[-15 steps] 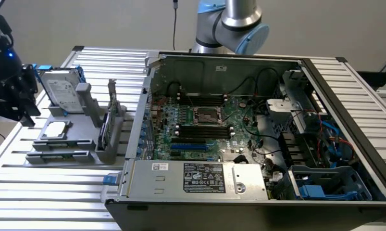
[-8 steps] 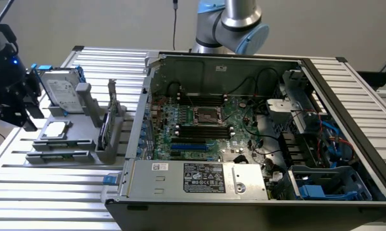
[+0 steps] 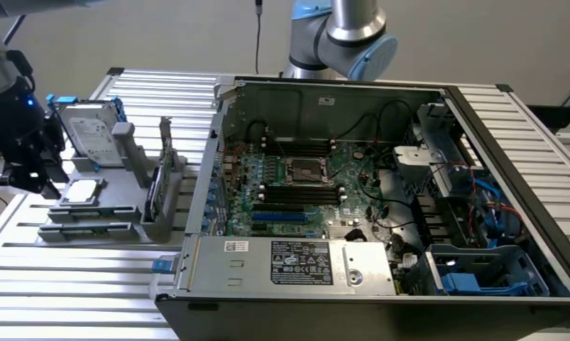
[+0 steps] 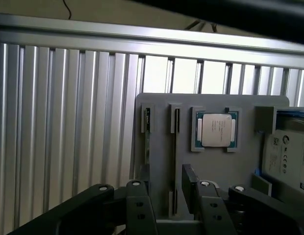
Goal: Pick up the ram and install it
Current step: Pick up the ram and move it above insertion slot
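**Inspector:** Jaw condition?

**Assessor:** The gripper (image 4: 164, 191) is hovering over the grey holder (image 4: 161, 147). Its jaws are standing wide apart and are grasping nothing.

**Inspector:** Location of the ram?

**Assessor:** The ram (image 4: 147, 142) is standing on edge in the holder's outermost slot, showing as a thin green strip. It is sitting lower than the fingers (image 4: 138, 205); they are not touching it.

**Inspector:** Other items?

**Assessor:** A silver processor chip (image 4: 216, 129) is lying flat in the holder's pocket, past the neighbouring slot. A hard drive (image 4: 289, 156) is sitting at the holder's far end. The holder is resting on a ribbed metal table (image 4: 68, 122). An open computer case (image 3: 323, 99) is lying beside the holder, at the exterior view's right.
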Controlling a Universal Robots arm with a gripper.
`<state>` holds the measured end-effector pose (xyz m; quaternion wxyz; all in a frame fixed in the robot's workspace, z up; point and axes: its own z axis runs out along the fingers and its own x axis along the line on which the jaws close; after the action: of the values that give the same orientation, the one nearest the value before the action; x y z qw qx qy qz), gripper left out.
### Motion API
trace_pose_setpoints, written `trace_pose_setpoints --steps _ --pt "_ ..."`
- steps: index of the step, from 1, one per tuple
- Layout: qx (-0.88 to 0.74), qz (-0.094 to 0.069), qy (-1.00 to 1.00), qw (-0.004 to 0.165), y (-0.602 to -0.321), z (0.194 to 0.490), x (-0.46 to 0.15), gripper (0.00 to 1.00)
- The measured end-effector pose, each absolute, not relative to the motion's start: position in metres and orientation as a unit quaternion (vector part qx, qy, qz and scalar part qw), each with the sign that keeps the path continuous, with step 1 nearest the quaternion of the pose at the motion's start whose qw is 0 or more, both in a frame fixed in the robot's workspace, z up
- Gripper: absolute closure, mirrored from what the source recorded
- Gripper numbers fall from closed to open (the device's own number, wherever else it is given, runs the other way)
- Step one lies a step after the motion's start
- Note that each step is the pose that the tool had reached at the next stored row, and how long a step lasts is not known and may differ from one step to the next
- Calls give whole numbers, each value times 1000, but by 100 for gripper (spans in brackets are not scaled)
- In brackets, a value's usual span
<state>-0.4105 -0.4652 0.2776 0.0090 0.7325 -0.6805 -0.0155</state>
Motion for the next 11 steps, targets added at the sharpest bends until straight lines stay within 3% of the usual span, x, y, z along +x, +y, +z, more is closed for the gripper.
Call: trace_pose_setpoints --steps 1,2,11 --pt "733 -16 -681 9 -465 276 -410 60" --pt "733 -16 -681 9 -466 274 -410 67" --pt "732 -16 -681 9 -467 258 -409 67"
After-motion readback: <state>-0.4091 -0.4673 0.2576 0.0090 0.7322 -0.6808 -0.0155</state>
